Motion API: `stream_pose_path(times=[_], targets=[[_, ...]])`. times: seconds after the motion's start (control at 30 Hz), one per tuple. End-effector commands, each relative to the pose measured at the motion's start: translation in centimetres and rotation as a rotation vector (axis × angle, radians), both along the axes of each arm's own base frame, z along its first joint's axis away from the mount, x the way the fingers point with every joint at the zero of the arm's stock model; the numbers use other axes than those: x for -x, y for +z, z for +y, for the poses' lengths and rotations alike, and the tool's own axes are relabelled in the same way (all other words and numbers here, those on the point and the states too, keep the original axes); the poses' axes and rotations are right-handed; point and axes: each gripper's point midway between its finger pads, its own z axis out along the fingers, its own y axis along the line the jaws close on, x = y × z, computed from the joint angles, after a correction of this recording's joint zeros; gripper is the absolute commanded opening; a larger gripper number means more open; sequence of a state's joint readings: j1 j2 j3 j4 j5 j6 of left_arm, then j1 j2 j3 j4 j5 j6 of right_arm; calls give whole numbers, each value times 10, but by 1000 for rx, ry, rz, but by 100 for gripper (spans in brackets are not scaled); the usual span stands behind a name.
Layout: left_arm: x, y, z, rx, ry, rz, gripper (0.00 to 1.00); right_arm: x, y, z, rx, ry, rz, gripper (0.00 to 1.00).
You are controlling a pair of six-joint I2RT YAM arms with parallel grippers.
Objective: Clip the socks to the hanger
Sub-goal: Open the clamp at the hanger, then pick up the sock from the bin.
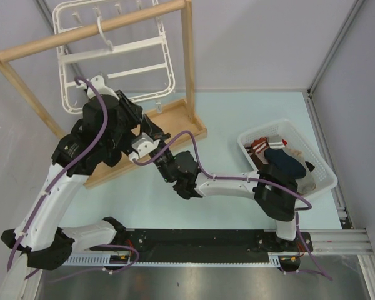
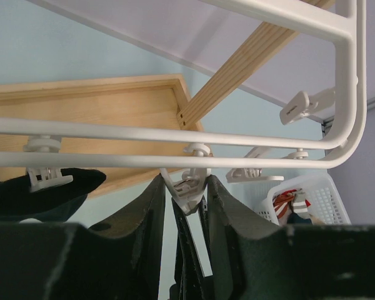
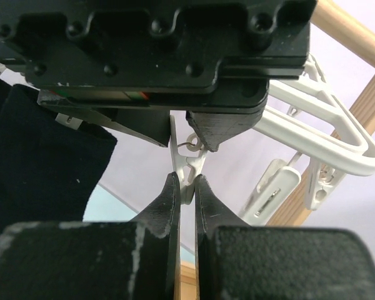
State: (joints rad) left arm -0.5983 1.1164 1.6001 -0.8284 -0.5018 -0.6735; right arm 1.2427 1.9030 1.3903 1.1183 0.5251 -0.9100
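The white hanger point(image 1: 115, 53) hangs from the wooden stand; its bars also show in the left wrist view point(image 2: 175, 134). One small white clip point(image 2: 190, 187) dangles between my left gripper point(image 2: 187, 200) fingers, which press on its two sides. My right gripper point(image 3: 187, 187) comes from below and is shut on the lower end of the same clip point(image 3: 189, 164). One black sock point(image 3: 37, 156) hangs from the neighbouring clip point(image 2: 47, 178). In the top view both grippers, left point(image 1: 136, 119) and right point(image 1: 151, 132), meet under the hanger. A dark navy sock point(image 1: 286, 161) lies in the basket.
The wooden stand's base tray point(image 1: 169, 134) and upright point(image 1: 189, 62) are right beside both grippers. A white plastic basket point(image 1: 322, 164) with reddish-brown and white garments stands at the right. More free clips point(image 3: 272, 190) dangle from the hanger's rim.
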Motion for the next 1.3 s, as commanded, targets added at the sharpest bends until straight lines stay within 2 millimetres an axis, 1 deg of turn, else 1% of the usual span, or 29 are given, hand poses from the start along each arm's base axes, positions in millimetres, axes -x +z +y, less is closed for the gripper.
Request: stream_pose_path(times=[0.0,0.07,0.13,0.17,0.27,0.37,0.4,0.47,0.53,0.57,0.6,0.63,0.67,0.7,0.73,0.77,0.8,0.87,0.9,0.97,1.0,1.03,1.07,1.1,1.13,1.17,1.2,1.23,1.27], targets=[[-8,14,-3,41,17,-62,22,28,3,18,13,46,-38,6],[-8,15,-4,45,16,-70,14,27,4,17,8,41,-34,6],[-8,16,-3,44,15,-76,10,27,5,15,2,35,-28,8],[-7,16,-3,42,12,-78,6,27,5,14,0,33,-26,9],[-7,16,-3,39,6,-88,0,26,9,10,-12,24,-7,21],[-7,14,-3,29,0,-96,0,26,11,5,-12,22,26,31],[-8,12,-3,20,-2,-97,0,26,7,5,4,16,46,37],[-8,12,-3,19,-4,-101,0,27,9,1,-4,24,80,43],[-7,13,-3,10,-12,-109,0,27,-1,-1,28,32,128,52],[-7,14,-2,7,-10,-112,0,30,8,-7,18,42,144,54],[-7,14,-2,-3,-13,-113,0,30,-2,-7,35,56,193,58],[-6,15,-1,-5,-12,-117,0,31,-5,-10,38,59,214,60],[-5,16,1,-11,-13,-122,0,33,0,-22,27,56,232,62],[-5,17,1,-17,-16,-125,1,34,-10,-23,39,68,281,65],[-4,17,2,-19,-15,-127,1,36,-10,-28,41,70,302,67],[-4,18,2,-26,-18,-130,0,36,-20,-34,53,67,337,68],[-4,19,2,-25,-19,-134,0,38,-21,-46,80,62,371,71],[-3,20,2,-34,-27,-139,0,41,-31,-56,73,78,454,72],[-3,21,2,-33,-29,-144,0,40,-39,-73,111,61,498,73],[-3,22,2,-40,-35,-151,0,39,-47,-90,74,58,588,74],[-2,22,2,-41,-38,-154,0,31,-66,-107,118,17,648,75],[-2,23,2,-43,-39,-158,0,31,-60,-121,64,17,691,76],[-2,23,2,-49,-42,-160,0,30,-67,-131,71,11,732,77],[-1,24,2,-48,-45,-166,0,27,-81,-148,109,-28,785,77],[0,25,2,-48,-50,-173,0,16,-77,-172,71,-69,809,77],[0,26,3,-55,-52,-179,0,13,-88,-188,68,-101,873,77],[0,25,2,-56,-57,-181,0,9,-89,-202,66,-129,889,77],[2,26,3,-56,-59,-187,0,-6,-86,-232,-3,-195,913,77],[1,25,3,-66,-60,-190,0,-7,-94,-246,-16,-219,966,77]])
